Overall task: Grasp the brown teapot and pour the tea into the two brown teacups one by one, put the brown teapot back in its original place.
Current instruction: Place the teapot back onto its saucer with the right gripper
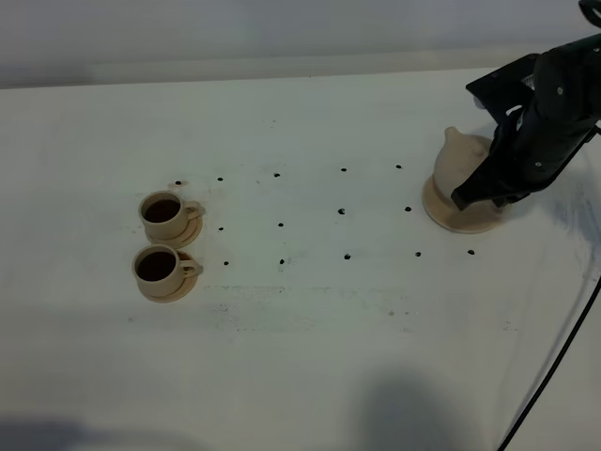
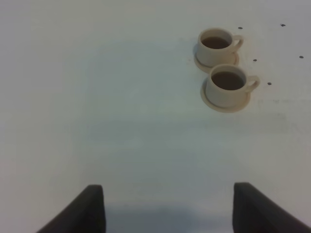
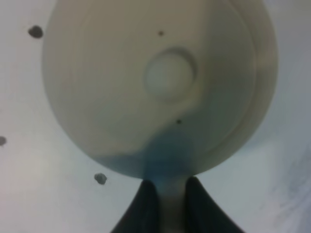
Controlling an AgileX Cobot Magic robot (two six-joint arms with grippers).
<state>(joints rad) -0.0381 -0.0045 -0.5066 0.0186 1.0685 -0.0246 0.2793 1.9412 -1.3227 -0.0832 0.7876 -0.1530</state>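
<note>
1. We saw a white table (image 1: 300,329) with many small dark dots (image 1: 280,225) scattered over its middle part; behind its far edge there was a plain grey wall (image 1: 235,28).
2. A black cable (image 1: 554,366) ran over the near right corner of the table.
3. The two brown teacups (image 1: 161,211) stood on the left side, each on its small saucer, one just in front of the other, and both held dark liquid.
4. The brown teapot (image 1: 460,160) was on the right side, held just above the flat round disc (image 1: 451,216), well apart from the cups.
5. The right gripper (image 3: 165,194) was closed tightly on the handle of the teapot, as the right wrist view showed.
6. The left gripper (image 2: 167,206) hovered over bare table with its jaws wide apart, holding nothing.
</note>
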